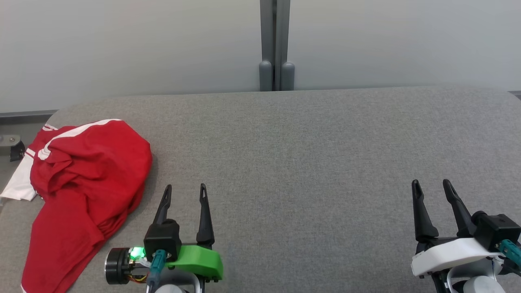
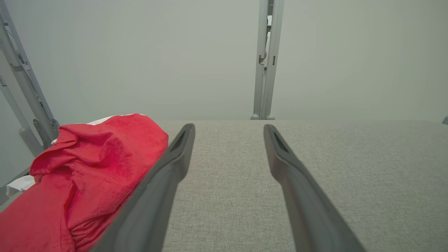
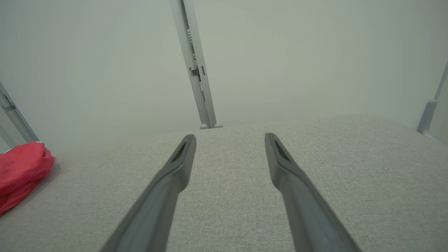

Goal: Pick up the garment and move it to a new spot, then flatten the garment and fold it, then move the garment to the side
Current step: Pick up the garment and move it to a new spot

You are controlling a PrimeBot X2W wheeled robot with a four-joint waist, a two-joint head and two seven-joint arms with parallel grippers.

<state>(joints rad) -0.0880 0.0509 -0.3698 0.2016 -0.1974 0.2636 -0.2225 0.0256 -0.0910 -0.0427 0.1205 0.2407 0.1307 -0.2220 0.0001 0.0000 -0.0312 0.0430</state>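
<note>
Garment (image 1: 85, 171) lies bunched just left of the left end effector (image 1: 185, 187), jaws standing apart.

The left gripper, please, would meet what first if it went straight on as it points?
The left gripper seems to have a free path over the table; the garment lies off to its left. Beyond, probably the wall.

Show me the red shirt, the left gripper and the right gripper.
red shirt (image 1: 89, 171), head view, middle of the crumpled cloth.
left gripper (image 1: 185, 186), head view, midway between its fingertips.
right gripper (image 1: 430, 182), head view, midway between its fingertips.
</note>
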